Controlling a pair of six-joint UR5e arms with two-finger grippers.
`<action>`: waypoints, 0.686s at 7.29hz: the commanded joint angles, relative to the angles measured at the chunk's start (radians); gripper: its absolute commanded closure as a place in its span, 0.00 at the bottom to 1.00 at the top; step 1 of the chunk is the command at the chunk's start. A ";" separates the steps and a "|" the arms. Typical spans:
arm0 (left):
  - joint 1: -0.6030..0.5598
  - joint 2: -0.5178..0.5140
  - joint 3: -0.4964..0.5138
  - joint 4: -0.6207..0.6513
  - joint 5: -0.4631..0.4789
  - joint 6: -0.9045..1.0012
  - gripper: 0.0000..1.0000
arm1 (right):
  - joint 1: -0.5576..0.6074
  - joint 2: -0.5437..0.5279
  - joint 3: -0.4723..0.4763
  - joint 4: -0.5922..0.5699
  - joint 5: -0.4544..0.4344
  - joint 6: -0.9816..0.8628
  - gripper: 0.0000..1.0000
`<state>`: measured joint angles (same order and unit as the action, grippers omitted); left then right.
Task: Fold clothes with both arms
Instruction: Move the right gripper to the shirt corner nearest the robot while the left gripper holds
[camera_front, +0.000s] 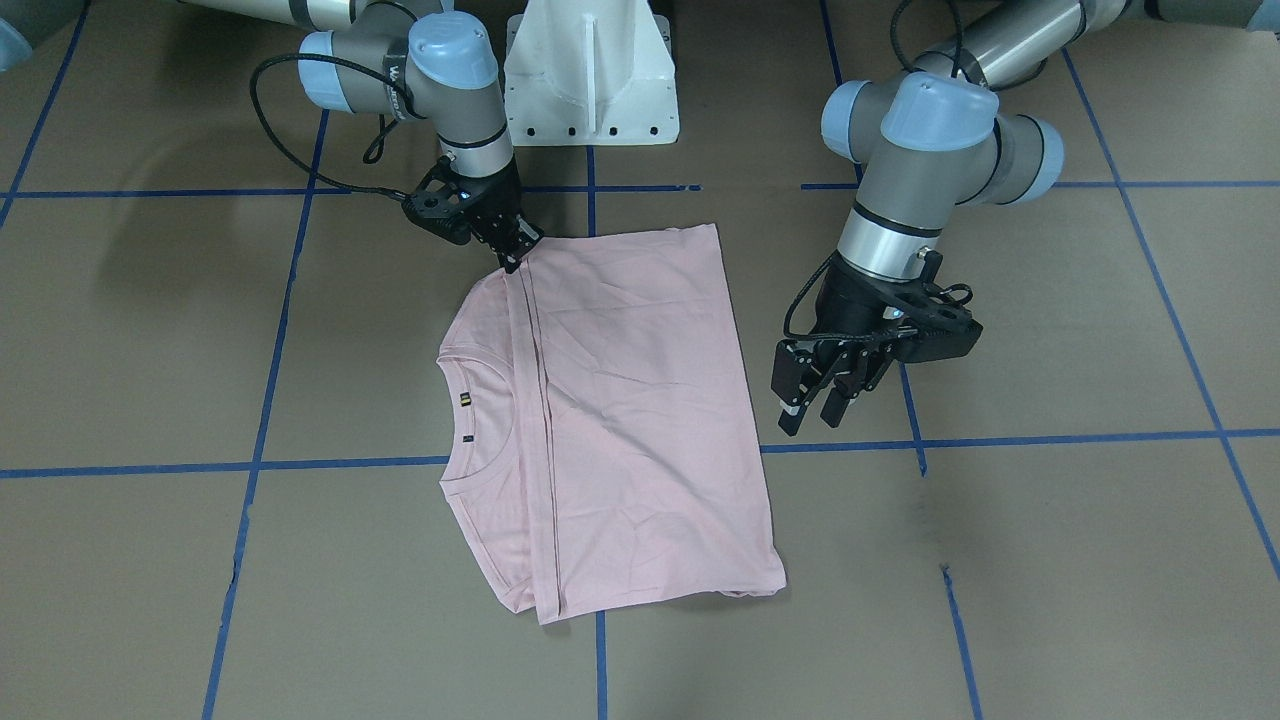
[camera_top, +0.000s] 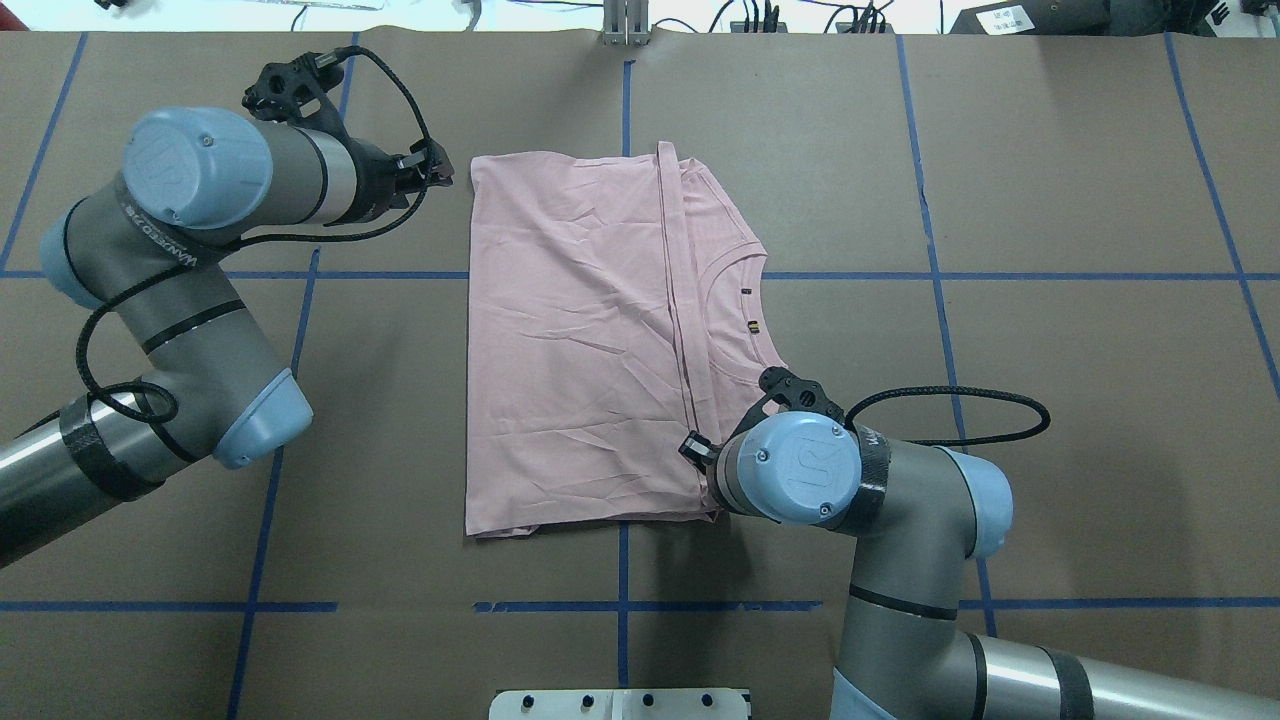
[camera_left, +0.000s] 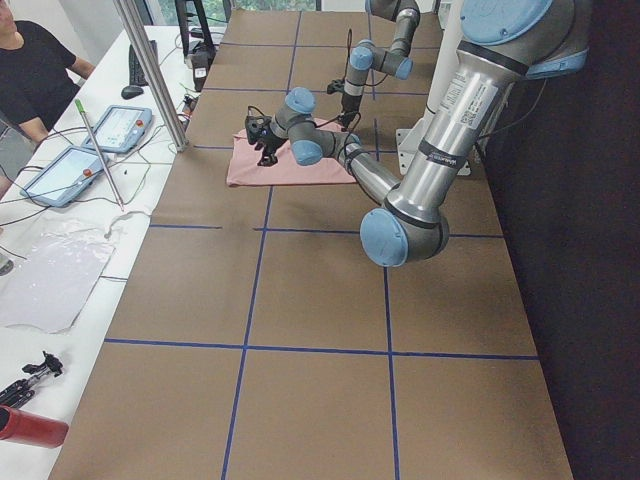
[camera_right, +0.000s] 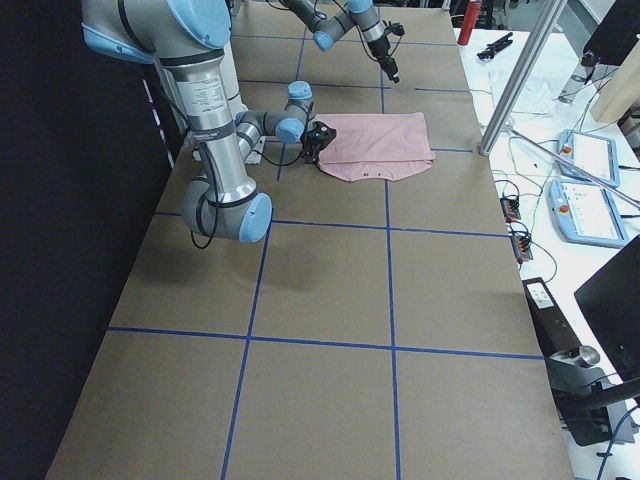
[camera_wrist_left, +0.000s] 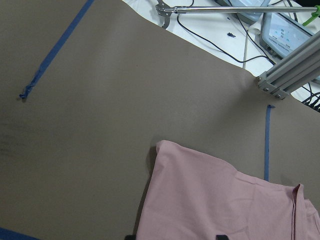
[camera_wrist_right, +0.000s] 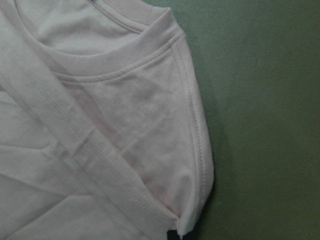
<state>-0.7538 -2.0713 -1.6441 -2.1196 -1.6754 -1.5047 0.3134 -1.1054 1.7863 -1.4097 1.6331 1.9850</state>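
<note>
Two robot arms work over a pale pink T-shirt (camera_front: 640, 400) lying folded flat near the middle of a brown table (camera_front: 1050, 560) crossed by blue tape lines. The shirt's hem is drawn across the body to a line just short of the ribbed collar (camera_wrist_right: 120, 50).

The right gripper (camera_front: 512, 260) meets the cloth at the corner nearest the robot, where the folded hem overlaps the shoulder. Its jaws are drawn together to a point on the shirt's edge, and its wrist camera shows a single dark tip against the shoulder seam. Whether fabric is pinched between them cannot be made out.

The left gripper (camera_front: 808, 420) hangs above bare table just beside the shirt's opposite side. Its jaws are spread wide, holding and touching nothing. Its own camera looks down on a shirt corner (camera_wrist_left: 165, 150).
</note>
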 joint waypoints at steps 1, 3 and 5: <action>0.011 -0.003 -0.020 0.021 -0.010 -0.068 0.38 | 0.001 -0.002 0.019 -0.002 -0.007 0.000 1.00; 0.169 0.031 -0.185 0.158 -0.013 -0.275 0.38 | -0.002 -0.023 0.082 -0.011 -0.007 0.003 1.00; 0.348 0.066 -0.354 0.390 -0.004 -0.473 0.40 | -0.019 -0.059 0.142 -0.018 -0.007 0.041 1.00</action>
<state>-0.5101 -2.0254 -1.9101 -1.8570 -1.6856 -1.8603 0.3030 -1.1456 1.8938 -1.4241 1.6261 2.0103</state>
